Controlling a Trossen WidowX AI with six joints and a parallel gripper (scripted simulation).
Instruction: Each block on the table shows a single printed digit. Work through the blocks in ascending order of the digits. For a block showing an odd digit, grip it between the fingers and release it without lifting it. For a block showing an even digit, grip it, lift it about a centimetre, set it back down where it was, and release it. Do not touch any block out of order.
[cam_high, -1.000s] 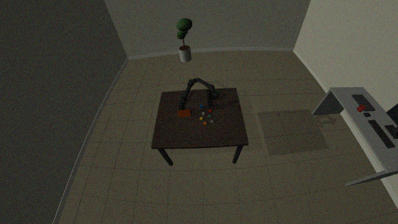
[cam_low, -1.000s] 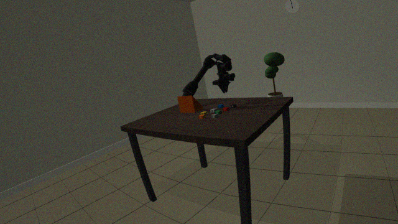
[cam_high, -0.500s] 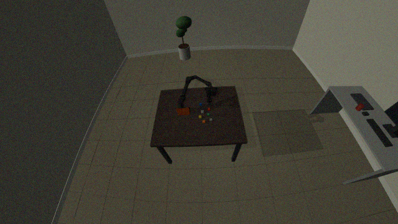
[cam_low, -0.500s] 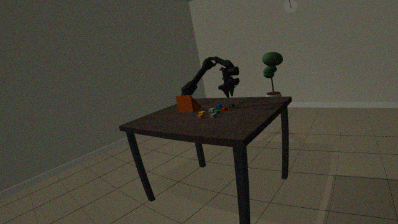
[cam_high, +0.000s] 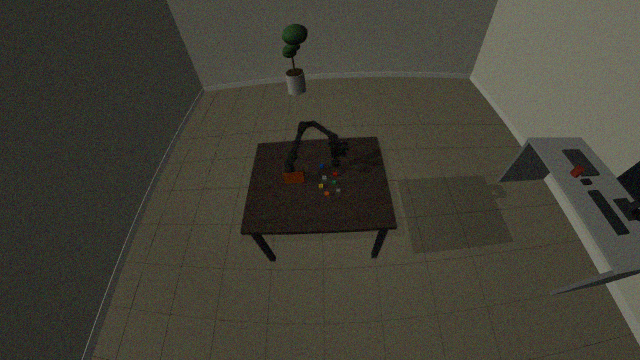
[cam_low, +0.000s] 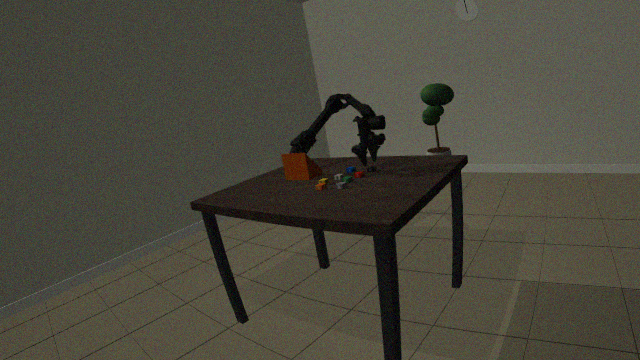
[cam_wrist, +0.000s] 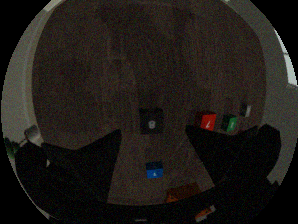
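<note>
The matte black, slim-linked robot arm (cam_high: 311, 123) (cam_low: 322, 117), its joints thicker and rounded, rises behind an orange box-shaped block. Well apart from that block, its black two-fingered gripper (cam_high: 336, 164) (cam_low: 370, 167) (cam_wrist: 154, 131) has broad, angular fingers tapering towards their tips.
</note>
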